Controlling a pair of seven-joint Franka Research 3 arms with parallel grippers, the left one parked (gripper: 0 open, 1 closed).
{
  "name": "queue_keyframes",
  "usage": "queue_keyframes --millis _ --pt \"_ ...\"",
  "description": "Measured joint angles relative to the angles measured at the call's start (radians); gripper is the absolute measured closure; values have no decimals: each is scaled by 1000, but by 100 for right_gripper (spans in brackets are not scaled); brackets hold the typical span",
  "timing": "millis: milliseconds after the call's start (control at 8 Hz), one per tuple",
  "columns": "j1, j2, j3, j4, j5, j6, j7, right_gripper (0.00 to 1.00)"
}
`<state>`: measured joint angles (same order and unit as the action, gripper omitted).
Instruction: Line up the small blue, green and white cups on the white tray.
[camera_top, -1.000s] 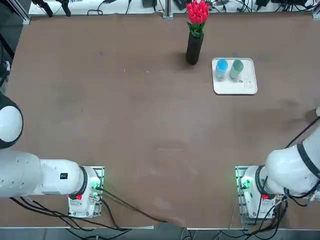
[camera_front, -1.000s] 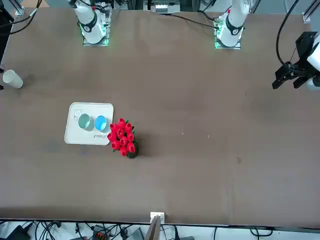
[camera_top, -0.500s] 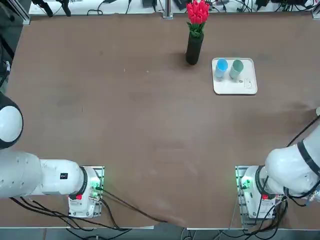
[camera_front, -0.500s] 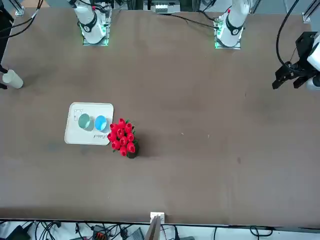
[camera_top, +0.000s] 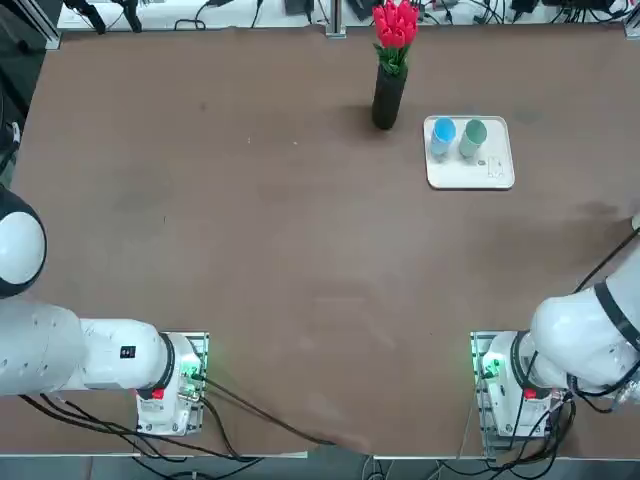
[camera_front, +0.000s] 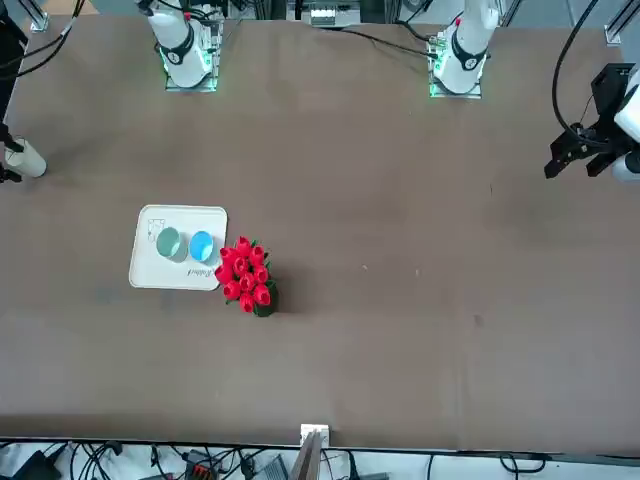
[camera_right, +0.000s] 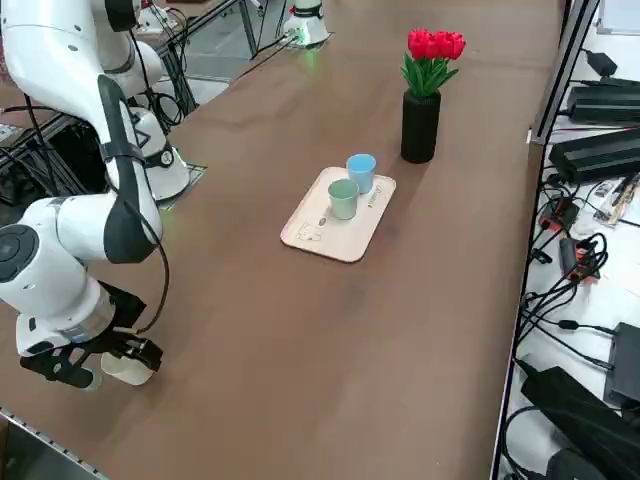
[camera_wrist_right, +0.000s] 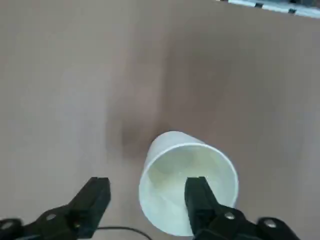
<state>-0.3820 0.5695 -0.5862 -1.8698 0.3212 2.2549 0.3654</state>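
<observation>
The white cup (camera_wrist_right: 170, 170) stands upright near the table's right edge, its mouth toward the wrist camera; it also shows as the white cup (camera_front: 24, 158) and white cup (camera_right: 125, 368). My right gripper (camera_wrist_right: 147, 192) is open and low over it, one finger in front of the cup's mouth, the other outside its wall. From the side the right gripper (camera_right: 85, 372) sits just above the table. The blue cup (camera_top: 442, 131) and green cup (camera_top: 474, 132) stand upright side by side on the white tray (camera_top: 470, 172).
A tall black vase with red flowers (camera_top: 388, 95) stands just left of the tray, seen also as the vase (camera_right: 420, 125). The table edge (camera_right: 60, 440) runs close beside the white cup. Cables and boxes (camera_right: 590, 150) lie beyond the far side.
My right gripper has edged in around the white cup and its fingers have drawn slightly closer together. The cups on the tray have not moved.
</observation>
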Motion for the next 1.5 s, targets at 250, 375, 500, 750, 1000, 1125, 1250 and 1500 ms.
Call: queue_keyframes --millis 250,375,500,750,1000,1125,1250,1500 --pt "1 15 3 0 36 8 -3 52" --pt "1 19 3 0 38 8 -3 74" --pt "1 18 3 1 39 8 -3 93" --pt "5 8 4 10 42 -11 -29 97" --pt "22 -42 6 38 44 -133 -127 97" --pt "51 -87 8 64 42 -248 -156 97" --pt "106 -134 11 96 36 -374 -158 97" --pt "278 -191 16 162 27 -523 -61 97"
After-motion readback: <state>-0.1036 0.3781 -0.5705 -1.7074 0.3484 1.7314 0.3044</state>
